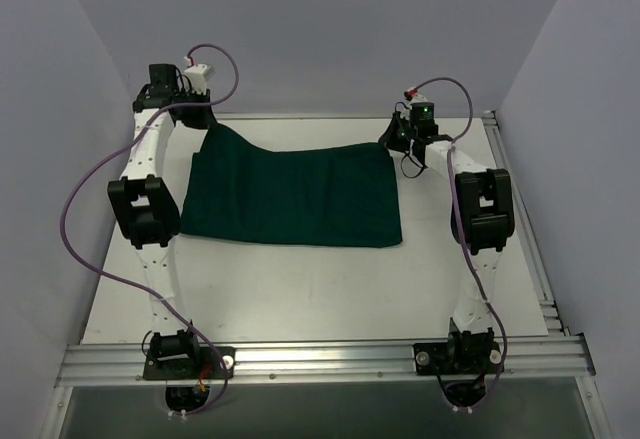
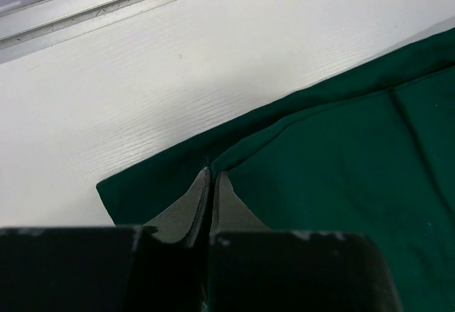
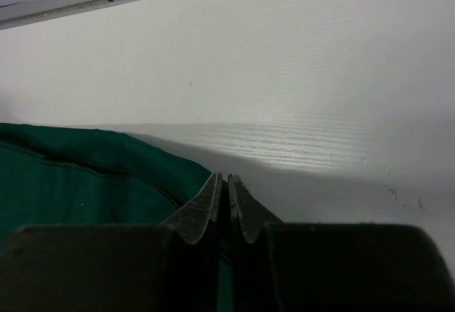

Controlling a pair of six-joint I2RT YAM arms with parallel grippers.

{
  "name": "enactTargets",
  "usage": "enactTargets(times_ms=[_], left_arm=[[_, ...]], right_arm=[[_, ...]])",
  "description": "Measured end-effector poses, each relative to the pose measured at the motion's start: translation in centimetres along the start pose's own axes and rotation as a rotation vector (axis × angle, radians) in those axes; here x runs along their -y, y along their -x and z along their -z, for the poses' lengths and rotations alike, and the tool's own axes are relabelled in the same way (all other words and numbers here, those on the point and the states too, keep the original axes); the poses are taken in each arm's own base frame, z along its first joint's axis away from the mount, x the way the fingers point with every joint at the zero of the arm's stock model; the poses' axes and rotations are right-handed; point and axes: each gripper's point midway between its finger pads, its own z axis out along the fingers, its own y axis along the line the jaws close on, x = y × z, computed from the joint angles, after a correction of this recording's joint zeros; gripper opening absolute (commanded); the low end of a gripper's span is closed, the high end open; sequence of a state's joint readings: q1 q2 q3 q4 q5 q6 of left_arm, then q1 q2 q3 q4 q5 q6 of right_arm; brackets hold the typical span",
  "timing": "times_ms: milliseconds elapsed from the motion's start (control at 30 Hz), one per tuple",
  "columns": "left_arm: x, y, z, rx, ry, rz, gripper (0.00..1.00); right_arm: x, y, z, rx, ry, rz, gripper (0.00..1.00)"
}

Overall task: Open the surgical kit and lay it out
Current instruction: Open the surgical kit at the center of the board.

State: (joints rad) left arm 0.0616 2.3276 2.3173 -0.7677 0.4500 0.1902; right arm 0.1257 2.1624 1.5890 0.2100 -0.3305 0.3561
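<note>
The unwrapping is only beginning. The left gripper [image 2: 212, 173] and right gripper [image 3: 222, 178] are each pressed together, pinching a far corner of the folded green cloth [image 1: 300, 194]. The cloth lies on the far half of the counter [image 1: 320, 289], its long axis running left to right. Next, I judge, both corners need lifting and drawing evenly so the cloth opens without dragging the whole bundle.

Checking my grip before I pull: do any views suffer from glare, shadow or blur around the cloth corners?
Top external: even light, sharp, but the dark green cloth barely shows folds. Left wrist: cloth crisp, fingers soft-edged, no glare. Right wrist: shadow band across the table beside the cloth, fingers dark.
</note>
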Motion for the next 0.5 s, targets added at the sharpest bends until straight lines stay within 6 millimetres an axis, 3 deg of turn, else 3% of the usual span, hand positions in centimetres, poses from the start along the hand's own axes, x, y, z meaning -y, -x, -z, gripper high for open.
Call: enactTargets(times_ms=[133, 200, 267, 300, 500], left_arm=[[0.1, -0.7, 0.3, -0.016, -0.003, 0.001, 0.02], [0.0, -1.6, 0.0, -0.037, -0.005, 0.009, 0.02], [-0.2, -2.5, -0.2, -0.057, -0.007, 0.019, 0.02], [-0.2, -3.0, -0.3, -0.066, -0.008, 0.023, 0.02], [-0.3, -3.8, -0.5, -0.087, -0.012, 0.025, 0.02]], right_arm=[[-0.2, 0.4, 0.2, 0.010, 0.003, 0.006, 0.00], [0.0, 0.1, 0.3, -0.002, -0.003, 0.004, 0.10], [0.2, 0.0, 0.3, -0.006, -0.006, 0.002, 0.31], [0.4, 0.0, 0.3, -0.009, -0.010, 0.000, 0.36], [2.5, -0.6, -0.2, -0.036, -0.077, -0.008, 0.48]])
